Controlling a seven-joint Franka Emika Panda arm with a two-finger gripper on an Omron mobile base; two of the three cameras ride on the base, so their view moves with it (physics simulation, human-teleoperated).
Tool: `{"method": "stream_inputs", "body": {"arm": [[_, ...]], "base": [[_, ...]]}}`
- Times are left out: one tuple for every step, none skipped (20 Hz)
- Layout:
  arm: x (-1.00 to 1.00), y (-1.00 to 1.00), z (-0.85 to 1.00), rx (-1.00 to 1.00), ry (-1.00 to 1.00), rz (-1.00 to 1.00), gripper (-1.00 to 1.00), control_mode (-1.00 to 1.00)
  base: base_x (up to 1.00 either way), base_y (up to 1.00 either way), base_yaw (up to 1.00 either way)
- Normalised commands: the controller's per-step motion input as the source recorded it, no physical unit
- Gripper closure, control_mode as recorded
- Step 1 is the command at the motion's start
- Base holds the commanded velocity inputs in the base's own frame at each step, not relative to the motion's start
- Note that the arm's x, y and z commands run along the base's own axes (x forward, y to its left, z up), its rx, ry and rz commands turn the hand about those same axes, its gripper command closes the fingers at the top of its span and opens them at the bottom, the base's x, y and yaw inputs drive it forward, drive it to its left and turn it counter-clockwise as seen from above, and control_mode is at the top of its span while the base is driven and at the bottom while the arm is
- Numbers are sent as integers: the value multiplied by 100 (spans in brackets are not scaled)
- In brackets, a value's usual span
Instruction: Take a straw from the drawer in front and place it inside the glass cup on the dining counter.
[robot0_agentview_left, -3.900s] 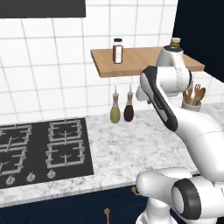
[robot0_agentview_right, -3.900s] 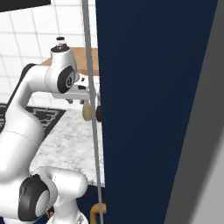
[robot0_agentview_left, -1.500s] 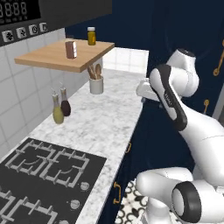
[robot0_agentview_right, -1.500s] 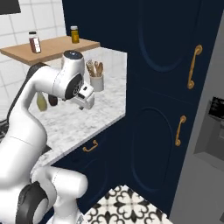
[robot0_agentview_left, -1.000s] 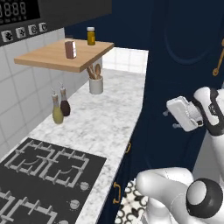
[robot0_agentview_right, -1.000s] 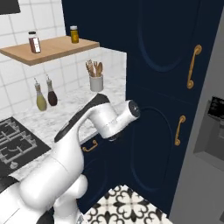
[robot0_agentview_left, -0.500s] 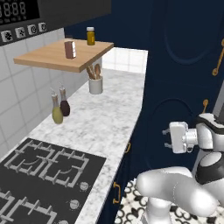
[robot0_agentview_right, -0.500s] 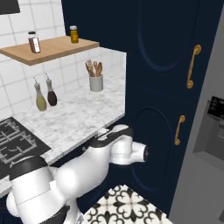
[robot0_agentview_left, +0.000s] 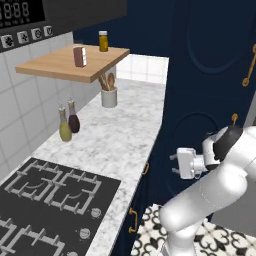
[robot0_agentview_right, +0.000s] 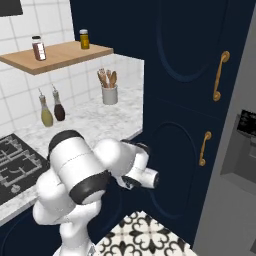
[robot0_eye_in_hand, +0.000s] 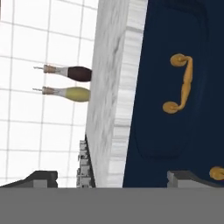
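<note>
Even, bright rendered light with no glare — shadows soft and faint, edges slightly pixelated, no lens distortion.

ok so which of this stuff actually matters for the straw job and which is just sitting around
For the job: open two-finger gripper; navy drawer front with curved gold handle, under the marbled worktop, probably the one to open.

Lying about: olive-green bottle; dark brown bottle; white pot of wooden utensils; amber jar; brown jar; wooden shelf; black stove.
</note>
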Motion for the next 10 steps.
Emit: {"method": "stream_inputs", "body": {"arm": [[61,23,-75,2,0,4,-100,-100],[49,23,-68,2,0,4,-100,-100],[38,21,-66,4,0,3,-100,-100],[31,22,-65,4,0,3,-100,-100],[21,26,-60,5,0,4,-100,-100],[19,24,-54,5,-1,4,-100,-100],[12,26,-48,5,-5,4,-100,-100],[7,26,-46,5,-5,4,-100,-100],[4,28,-38,2,-9,3,-100,-100],[8,17,-32,1,-12,3,-100,-100]], "base": [[0,0,0],[0,0,0],[0,0,0],[0,0,0],[0,0,0],[0,0,0],[0,0,0],[0,0,0],[0,0,0],[0,0,0]]}}
